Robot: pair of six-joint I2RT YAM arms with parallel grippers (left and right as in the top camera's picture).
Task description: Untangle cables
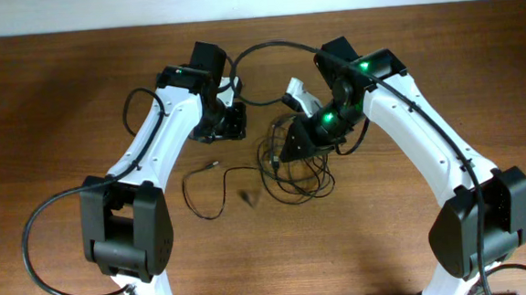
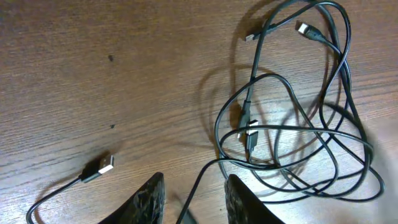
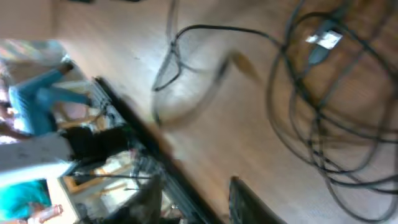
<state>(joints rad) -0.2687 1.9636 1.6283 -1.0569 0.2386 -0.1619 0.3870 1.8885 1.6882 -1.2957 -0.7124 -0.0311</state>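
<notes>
Beside tangled cables (image 2: 292,124), stray plug (image 2: 102,167) points up-right; left hand (image 2: 194,200) parted, right hand (image 1: 292,146) parted too.

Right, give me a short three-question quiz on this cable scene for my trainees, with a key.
1. True or false: the tangle of cables lies on a white cloth.
2. In the overhead view, which is closer to the tangle? A) the left gripper B) the right gripper
3. In the left wrist view, what runs between the left gripper's fingers?

Key
1. False: it lies on the bare wooden table.
2. B.
3. A thin black cable that leads up to the tangle.
</notes>
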